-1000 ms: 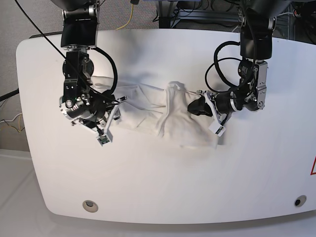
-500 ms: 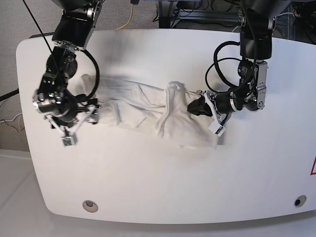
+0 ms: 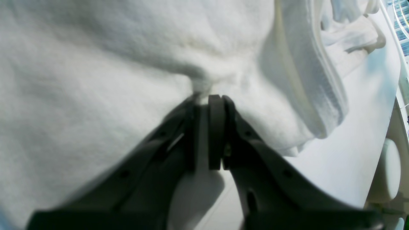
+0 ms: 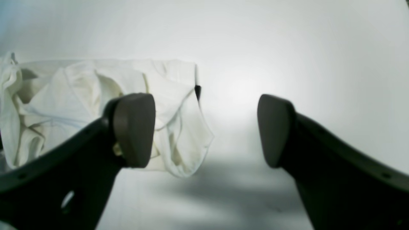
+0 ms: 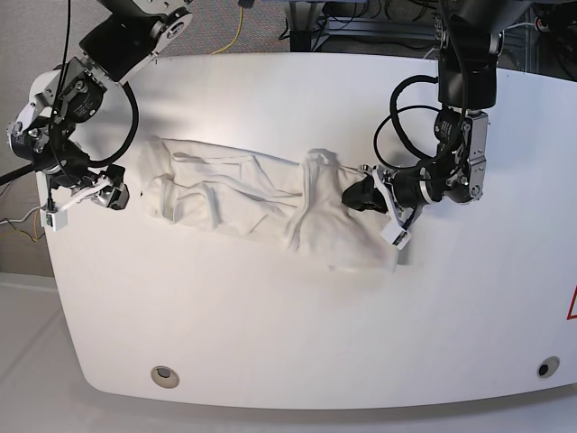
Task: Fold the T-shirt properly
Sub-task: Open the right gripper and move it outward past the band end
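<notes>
One crumpled white cotton T-shirt (image 5: 261, 203) lies long axis 10-to-4 on glossy white tabletop (image 5: 297, 334); left hand (image 5: 371, 200) pinches its 3 o'clock end; right hand (image 5: 79, 200) spread, clear at 9.

Soft white cotton-like cloth T-shirt (image 5: 270, 203) with fuzzy matt weave, smooth glossy white tabletop (image 5: 315, 334), matt dark plastic fingers (image 4: 134, 127)

Overhead base cam, two wrist close-ups

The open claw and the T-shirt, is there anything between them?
No, only bare table separates the right gripper from the T-shirt, as the base view shows.
</notes>
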Robot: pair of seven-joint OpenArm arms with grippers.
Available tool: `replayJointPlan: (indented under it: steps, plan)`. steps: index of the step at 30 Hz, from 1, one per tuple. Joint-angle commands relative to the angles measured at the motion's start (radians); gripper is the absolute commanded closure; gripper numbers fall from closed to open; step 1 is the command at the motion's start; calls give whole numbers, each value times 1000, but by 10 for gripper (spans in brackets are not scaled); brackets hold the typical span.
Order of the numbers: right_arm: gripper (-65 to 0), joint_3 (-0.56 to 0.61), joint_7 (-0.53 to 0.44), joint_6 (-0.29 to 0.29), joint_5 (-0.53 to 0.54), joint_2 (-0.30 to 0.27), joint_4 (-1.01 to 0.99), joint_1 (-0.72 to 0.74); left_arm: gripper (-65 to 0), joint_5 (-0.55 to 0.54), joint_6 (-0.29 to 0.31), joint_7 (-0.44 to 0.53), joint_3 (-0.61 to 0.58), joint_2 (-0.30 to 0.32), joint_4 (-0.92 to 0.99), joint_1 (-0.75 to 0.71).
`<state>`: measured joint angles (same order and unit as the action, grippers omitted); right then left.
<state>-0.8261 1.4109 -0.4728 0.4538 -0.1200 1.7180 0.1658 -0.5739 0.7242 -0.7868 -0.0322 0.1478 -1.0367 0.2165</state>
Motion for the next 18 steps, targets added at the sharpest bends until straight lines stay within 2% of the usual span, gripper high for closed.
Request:
replayJointPlan:
  steps: [1,11,18]
  plan:
    - [-477,-6,-15,-10,35,-14,-9,19,-47,105,-26,-93,-8,6,11,-7]
    - [-477,-9,-15,-2,135,-7,-75,-22,-47,105,-26,-95,-8,6,11,-7]
    - [-477,-9,-15,-2,144,26,-75,-42,-47,105,-26,-95,-8,8,11,-7]
